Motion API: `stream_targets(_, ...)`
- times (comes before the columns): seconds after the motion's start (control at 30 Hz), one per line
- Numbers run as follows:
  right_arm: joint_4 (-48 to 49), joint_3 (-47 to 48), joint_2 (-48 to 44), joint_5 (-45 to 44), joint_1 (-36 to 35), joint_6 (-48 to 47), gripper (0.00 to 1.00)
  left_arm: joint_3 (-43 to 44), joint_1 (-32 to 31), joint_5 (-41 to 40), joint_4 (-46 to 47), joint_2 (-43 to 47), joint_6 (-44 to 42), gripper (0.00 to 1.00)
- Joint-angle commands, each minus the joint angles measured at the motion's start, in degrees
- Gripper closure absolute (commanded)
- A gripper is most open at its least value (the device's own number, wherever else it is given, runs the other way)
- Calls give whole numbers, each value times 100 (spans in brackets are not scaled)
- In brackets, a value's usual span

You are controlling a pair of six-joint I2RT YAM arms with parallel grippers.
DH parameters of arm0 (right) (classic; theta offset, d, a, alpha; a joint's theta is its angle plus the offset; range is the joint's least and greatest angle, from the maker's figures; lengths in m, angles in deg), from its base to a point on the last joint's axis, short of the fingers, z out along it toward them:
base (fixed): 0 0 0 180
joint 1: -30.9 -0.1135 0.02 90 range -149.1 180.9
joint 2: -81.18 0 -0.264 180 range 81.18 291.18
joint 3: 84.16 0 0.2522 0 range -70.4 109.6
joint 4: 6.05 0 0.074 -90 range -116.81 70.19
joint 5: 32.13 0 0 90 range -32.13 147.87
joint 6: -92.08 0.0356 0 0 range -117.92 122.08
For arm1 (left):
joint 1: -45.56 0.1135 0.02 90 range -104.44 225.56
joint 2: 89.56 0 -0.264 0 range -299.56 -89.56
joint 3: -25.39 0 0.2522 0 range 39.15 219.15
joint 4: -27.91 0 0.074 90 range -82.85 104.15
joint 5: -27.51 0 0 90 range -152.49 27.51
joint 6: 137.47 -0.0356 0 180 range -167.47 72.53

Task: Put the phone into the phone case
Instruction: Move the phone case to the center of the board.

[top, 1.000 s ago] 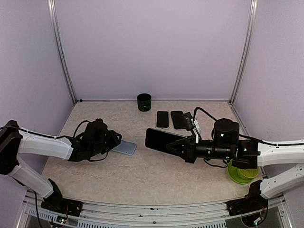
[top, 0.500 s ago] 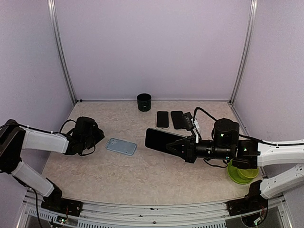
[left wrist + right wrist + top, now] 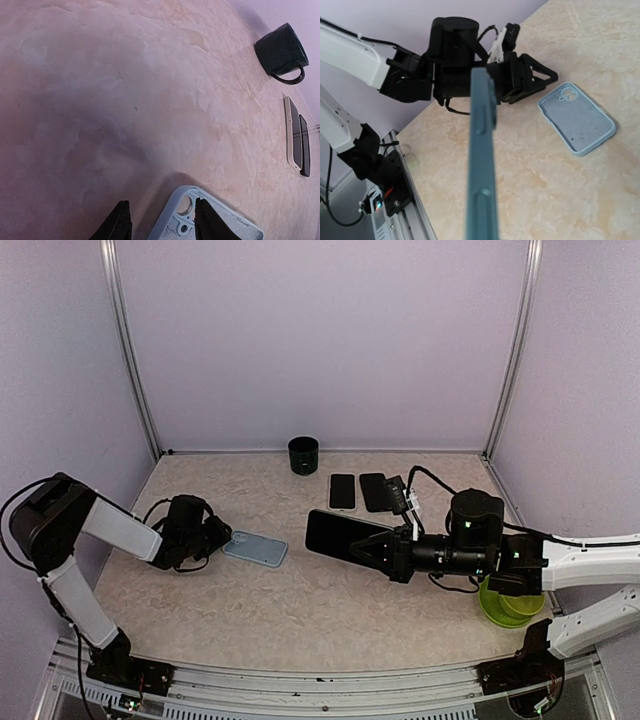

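Observation:
A light blue phone case (image 3: 255,549) lies flat on the table with its hollow side up, left of centre. My left gripper (image 3: 218,537) sits low at the case's left end and is open. In the left wrist view the camera-hole corner of the case (image 3: 200,220) lies between its fingers (image 3: 120,225), one finger off the case and the other over its inside. My right gripper (image 3: 375,552) is shut on the phone (image 3: 345,533), a dark slab held above the table to the right of the case. The right wrist view shows the phone (image 3: 482,150) edge-on, with the case (image 3: 577,117) beyond it.
A dark green cup (image 3: 303,455) stands at the back of the table. Two more phones (image 3: 342,491) (image 3: 376,492) lie flat behind the held one. A green bowl (image 3: 505,605) sits by the right arm near the front right.
My left gripper pulled back left off the case, then came back to its left end, still open. The case lies where it was. The right arm and phone have not moved.

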Motion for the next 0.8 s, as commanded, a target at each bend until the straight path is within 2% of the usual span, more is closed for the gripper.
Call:
stream_targets(0.0,316,77,-20,16,58,18,100,16,10,557,579,-246,-119,57)
stream_targets(0.23,293,99,25,-32,61,-44,100,-270,-137,983,1179,-503,16,57)
stream_targets(0.47,257,168,109,-35,68,-54,100,-454,-678,996,1444,-514,32,57)
stream_targets(0.63,75,247,247,-48,155,45,100,-383,-972,992,1647,-672,-53,58)
stream_targets(0.77,-145,289,333,-13,336,238,100,-227,-1140,1022,1731,-913,-85,62)
